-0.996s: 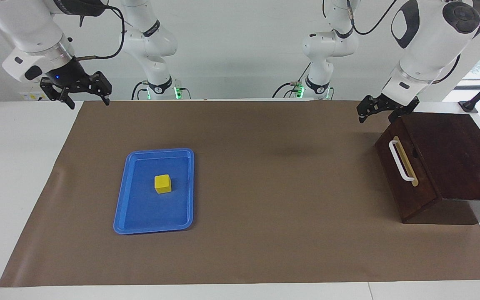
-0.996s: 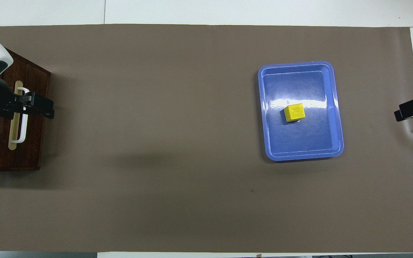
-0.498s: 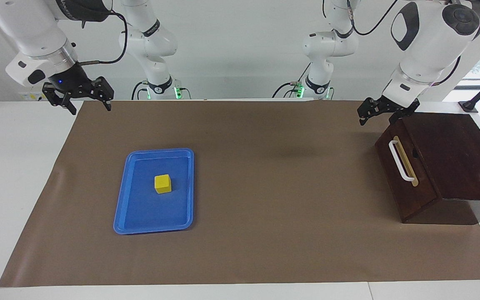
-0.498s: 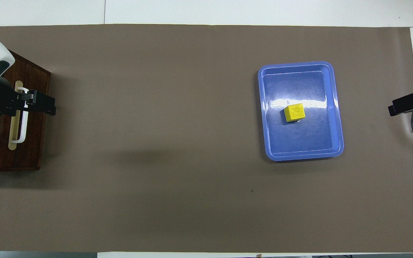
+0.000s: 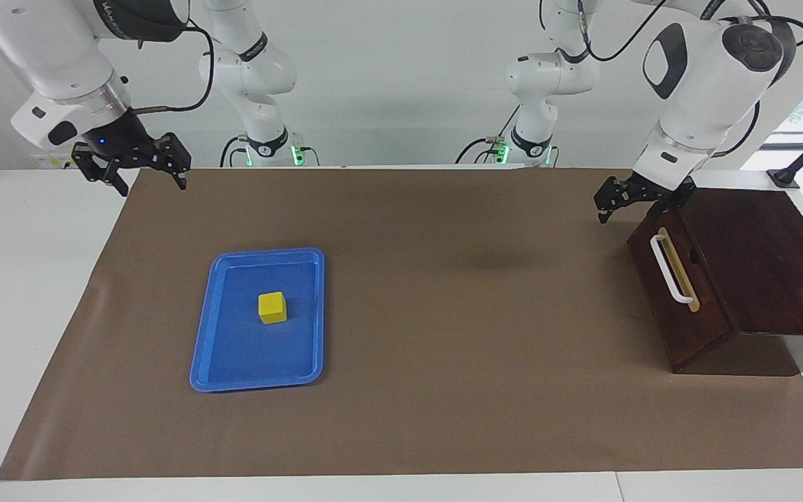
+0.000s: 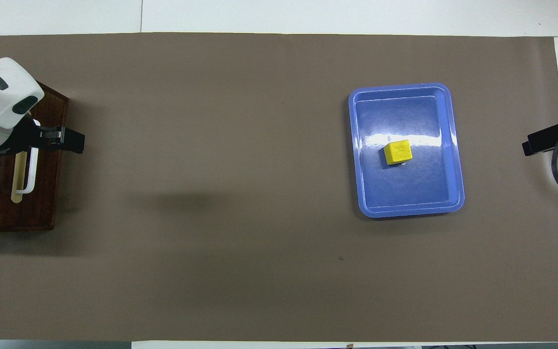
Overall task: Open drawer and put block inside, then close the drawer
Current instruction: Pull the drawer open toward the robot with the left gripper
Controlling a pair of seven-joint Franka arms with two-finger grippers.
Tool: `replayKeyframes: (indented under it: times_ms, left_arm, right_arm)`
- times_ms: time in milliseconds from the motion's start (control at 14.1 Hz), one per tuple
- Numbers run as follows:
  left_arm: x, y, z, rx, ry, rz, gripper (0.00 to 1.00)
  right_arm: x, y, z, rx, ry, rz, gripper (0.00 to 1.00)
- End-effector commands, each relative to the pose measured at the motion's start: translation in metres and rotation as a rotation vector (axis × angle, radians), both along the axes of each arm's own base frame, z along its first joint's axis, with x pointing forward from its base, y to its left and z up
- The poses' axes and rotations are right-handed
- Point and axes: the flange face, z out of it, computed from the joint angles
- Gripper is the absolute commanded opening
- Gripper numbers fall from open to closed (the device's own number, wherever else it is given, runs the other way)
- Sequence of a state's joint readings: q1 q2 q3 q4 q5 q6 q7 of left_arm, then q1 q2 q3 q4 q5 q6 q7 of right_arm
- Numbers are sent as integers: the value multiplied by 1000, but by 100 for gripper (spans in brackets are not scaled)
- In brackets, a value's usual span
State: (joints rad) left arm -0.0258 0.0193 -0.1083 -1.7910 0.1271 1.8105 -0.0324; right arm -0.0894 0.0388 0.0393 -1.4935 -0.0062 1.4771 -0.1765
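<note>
- While the drawer (image 5: 677, 279) sits shut in its dark wooden box (image 5: 757, 258) at the left arm's end of the tabletop (image 5: 25, 279), the left pincer (image 5: 630, 199) hangs in the air just above the box's upper corner, close to the top of the white handle (image 5: 670, 268).
- Its fingers are spread and hold nothing.
- The block (image 5: 272, 307) lies in the blue tray (image 5: 220, 355), toward the right arm's end of the brown mat (image 5: 443, 314), well apart from the drawer.
- The right pincer (image 5: 133, 167) is raised near the middle of the mat's edge at that end; its fingers are also spread and empty.
- In the overhead view, the left pincer (image 6: 58, 140) covers the top of the handle (image 6: 31, 169), and the block (image 6: 397, 152) is near the tray's (image 6: 405, 206) middle.
</note>
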Motion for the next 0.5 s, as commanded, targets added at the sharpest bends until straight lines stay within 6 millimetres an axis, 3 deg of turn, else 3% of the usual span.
replayKeyframes:
  times_ms: [0, 142, 356, 427]
  left_arm:
    - [-6, -5, -51, 151, -22, -111, 100]
    - [3, -1, -73, 242, -36, -172, 100]
    - [19, 4, -94, 354, -77, -268, 100]
    - [22, 17, -97, 349, -96, -260, 100]
  right_arm:
    - [0, -9, -2, -10, -38, 41, 100]
    - [3, -12, -10, -12, -70, 218, 100]
    - [5, -28, -17, -44, -129, 349, 100]
    - [2, -28, -19, -49, -114, 376, 100]
